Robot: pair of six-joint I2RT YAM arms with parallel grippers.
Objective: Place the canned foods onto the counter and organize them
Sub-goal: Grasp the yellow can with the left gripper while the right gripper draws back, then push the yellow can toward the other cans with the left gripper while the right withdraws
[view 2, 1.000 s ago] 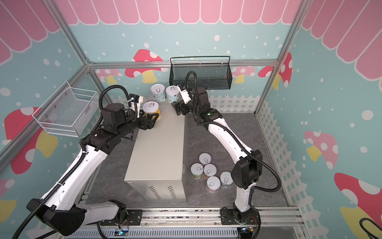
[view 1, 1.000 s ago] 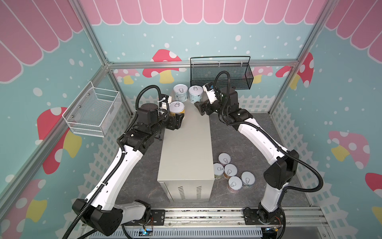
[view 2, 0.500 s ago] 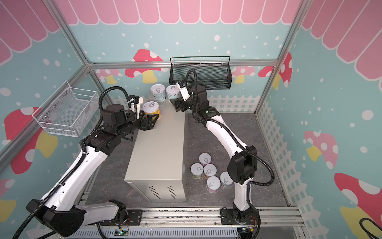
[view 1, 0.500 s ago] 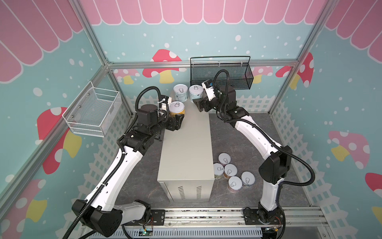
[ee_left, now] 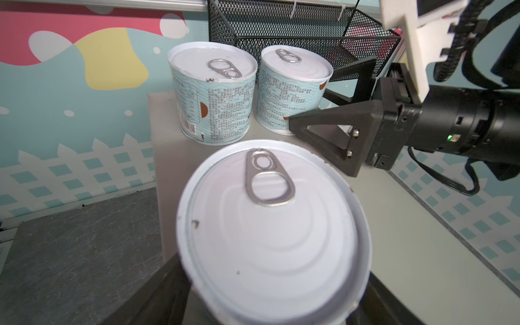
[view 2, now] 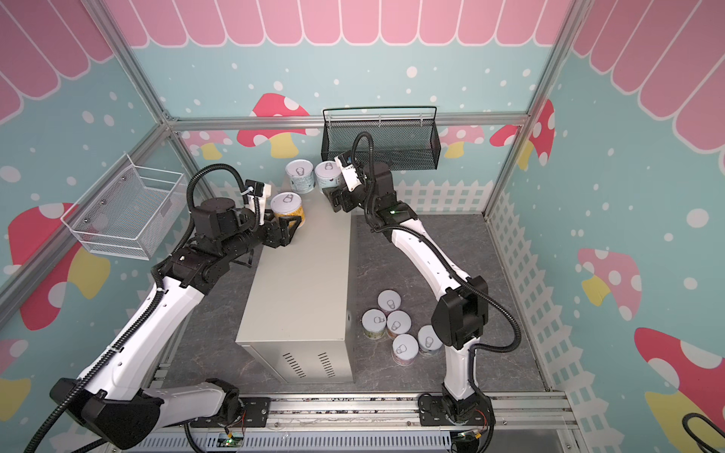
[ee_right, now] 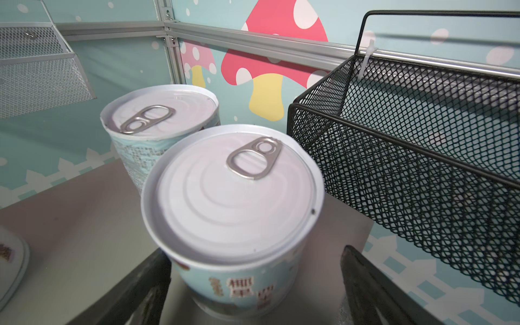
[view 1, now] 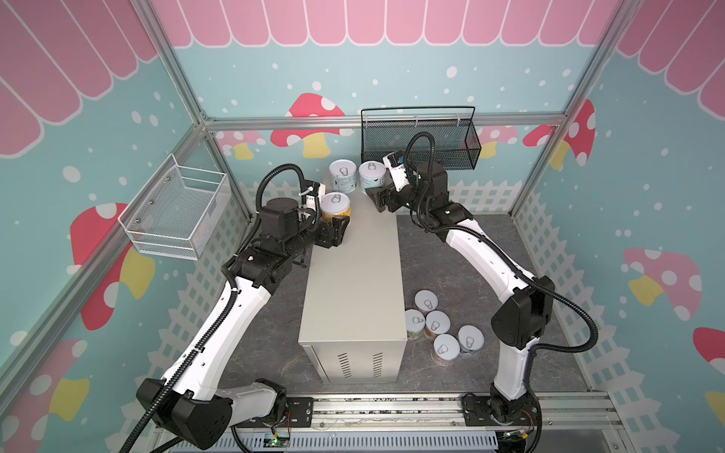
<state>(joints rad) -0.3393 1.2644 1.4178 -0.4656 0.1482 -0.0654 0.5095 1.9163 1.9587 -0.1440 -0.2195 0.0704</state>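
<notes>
In the right wrist view, finds the right gripper (ee_right: 254, 251) spread wide around a blue can (ee_right: 233, 213) (gap showing on one side) at the far end of the counter (ee_right: 84, 225), beside a second blue can (ee_right: 157, 118). In both top views, sees the left gripper (view 1: 329, 221) clamped on a yellow can (view 1: 336, 204) at the counter's left edge. Counts five cans (view 1: 437, 325) on the floor (view 1: 451, 255) right of the counter.

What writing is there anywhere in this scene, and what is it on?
On the right blue can: orange Chinese characters, perhaps "椰果".
On the left blue can: barcode; fine print on both, too small.
On the yellow can and floor cans: nothing legible.
</notes>
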